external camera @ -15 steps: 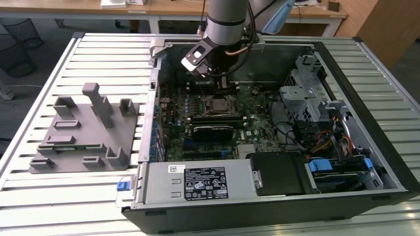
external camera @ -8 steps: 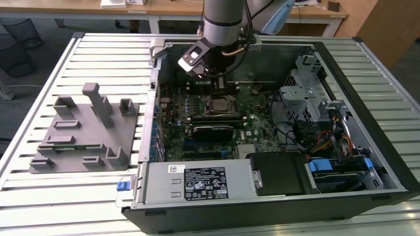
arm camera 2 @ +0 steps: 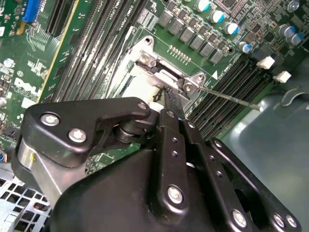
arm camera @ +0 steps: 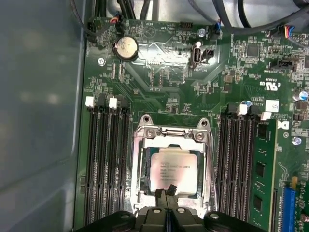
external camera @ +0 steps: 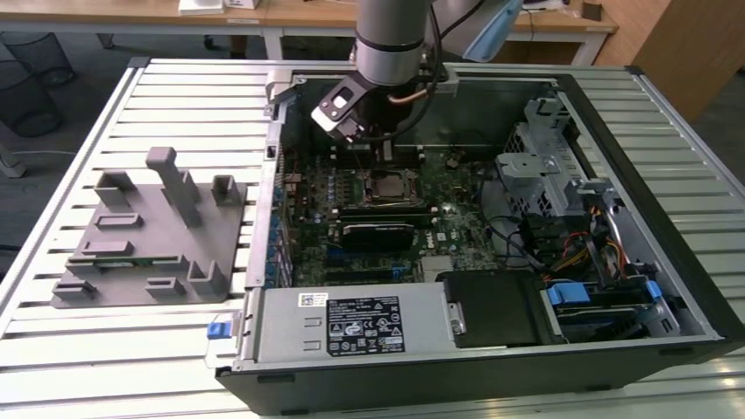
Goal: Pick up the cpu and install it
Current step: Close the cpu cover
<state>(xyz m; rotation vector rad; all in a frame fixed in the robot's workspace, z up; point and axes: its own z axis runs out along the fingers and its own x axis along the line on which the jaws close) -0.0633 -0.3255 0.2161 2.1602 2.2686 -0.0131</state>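
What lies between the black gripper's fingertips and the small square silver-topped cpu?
Nothing. In the first wrist view the black gripper sits right at the edge of the silver-topped cpu, which lies in the silver metal socket frame.

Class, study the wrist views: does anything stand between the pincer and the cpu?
Nothing visible does. The pincer, tips closed, sits right at the edge of the cpu, which lies bare in the socket frame.

Above the socket (arm camera: pixel 171 133) the way is open, though the gripper (arm camera: pixel 166 192) hangs there, tips together. Memory slots (arm camera: pixel 104 164) flank it. In the exterior view case walls (external camera: pixel 501 105) ring the board (external camera: pixel 460 196), drive cage (external camera: pixel 536 166) at the exterior view's right, power supply (external camera: pixel 349 323) in the lower middle.
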